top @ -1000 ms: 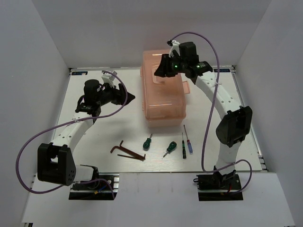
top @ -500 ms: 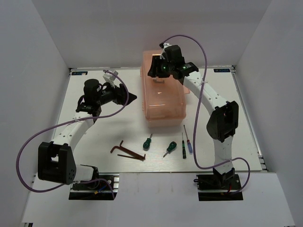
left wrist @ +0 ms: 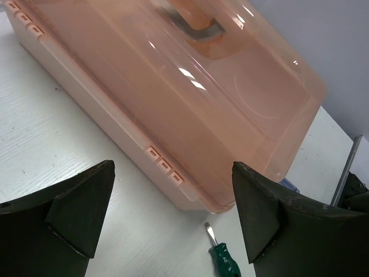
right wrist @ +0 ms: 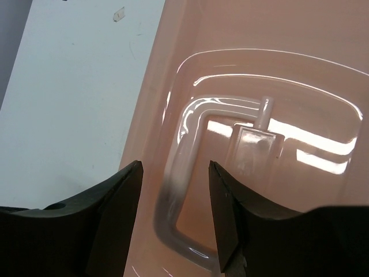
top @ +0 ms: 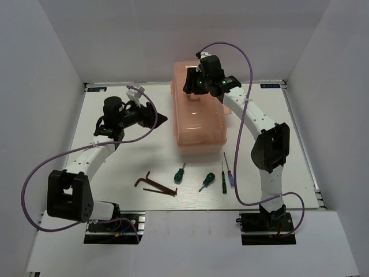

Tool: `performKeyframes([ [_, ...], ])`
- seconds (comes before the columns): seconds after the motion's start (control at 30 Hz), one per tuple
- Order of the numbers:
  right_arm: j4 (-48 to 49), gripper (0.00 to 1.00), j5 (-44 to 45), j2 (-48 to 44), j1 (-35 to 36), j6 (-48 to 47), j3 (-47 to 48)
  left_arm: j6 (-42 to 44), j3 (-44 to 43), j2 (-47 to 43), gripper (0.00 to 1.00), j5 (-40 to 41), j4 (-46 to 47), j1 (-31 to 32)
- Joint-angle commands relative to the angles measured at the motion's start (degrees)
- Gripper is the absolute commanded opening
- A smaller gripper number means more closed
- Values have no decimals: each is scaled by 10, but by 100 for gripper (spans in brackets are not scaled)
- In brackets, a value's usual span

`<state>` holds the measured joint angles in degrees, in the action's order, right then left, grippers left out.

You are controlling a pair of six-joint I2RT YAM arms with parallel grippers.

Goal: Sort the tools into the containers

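Note:
The salmon-pink toolbox stands closed at mid-table; it also fills the left wrist view and the right wrist view. My right gripper hovers open over the lid, its jaws either side of one arm of the lid handle. My left gripper is open and empty, just left of the box. In front of the box lie three brown hex keys, two green-handled screwdrivers, a dark precision screwdriver and a blue-handled one. One green screwdriver shows in the left wrist view.
White walls close in the table on three sides. Both arm bases sit at the near edge, with purple cables looping from each arm. Bare white table lies between the left arm and the box.
My right gripper swung left from the box's back right to above the lid handle, then held there. My left gripper barely moved. The tools have not moved.

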<state>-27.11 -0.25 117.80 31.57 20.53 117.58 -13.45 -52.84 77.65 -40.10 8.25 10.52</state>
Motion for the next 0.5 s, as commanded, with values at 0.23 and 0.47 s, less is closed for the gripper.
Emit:
performKeyframes([
  [0.23, -4, 55, -68, 3, -1, 38, -14, -20, 20, 7, 93, -31, 55, 10],
  [0.47, 0, 52, -111, -6, -5, 75, -24, -32, 26, 1, 93, -32, 75, 10],
])
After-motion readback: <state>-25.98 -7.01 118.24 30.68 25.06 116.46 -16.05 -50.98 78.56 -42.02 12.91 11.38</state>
